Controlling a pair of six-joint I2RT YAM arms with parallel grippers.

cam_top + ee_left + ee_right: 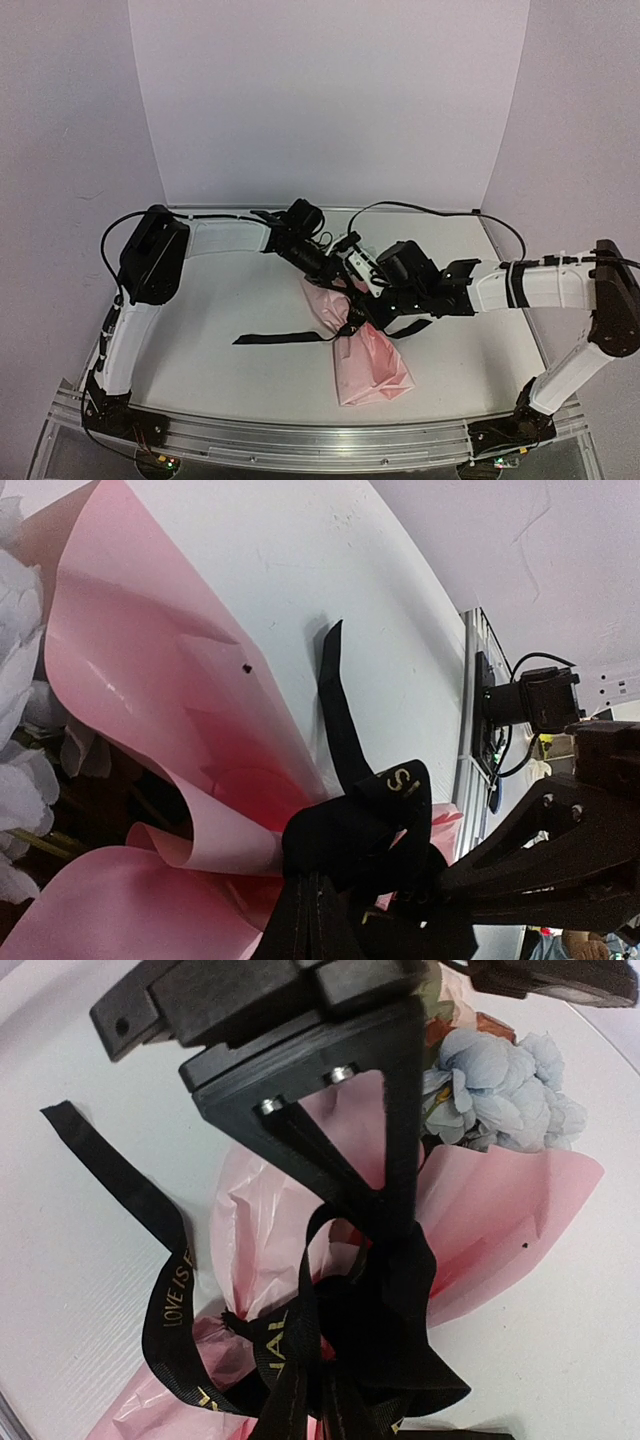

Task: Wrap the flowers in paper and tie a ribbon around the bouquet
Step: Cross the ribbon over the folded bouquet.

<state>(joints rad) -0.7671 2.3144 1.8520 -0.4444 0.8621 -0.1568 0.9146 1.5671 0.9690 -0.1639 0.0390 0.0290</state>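
The bouquet (368, 365) lies mid-table as a pink paper (130, 680) cone, pinched at its waist by the black ribbon (170, 1300) with gold lettering. Pale blue flowers (500, 1100) show at the cone's open end, and white blooms (15, 780) sit at the edge of the left wrist view. My left gripper (318, 880) is shut on a ribbon loop at the knot. From the other side my right gripper (325, 1385) is shut on another ribbon strand there. Both grippers (360, 305) meet over the waist. One ribbon tail (285, 338) trails left on the table.
The white table (230, 290) has a metal rail (300, 430) along its near edge and white walls behind. The right arm (540, 285) reaches in from the right, the left arm (225, 238) from the back left. Black cables (430, 210) loop above the grippers.
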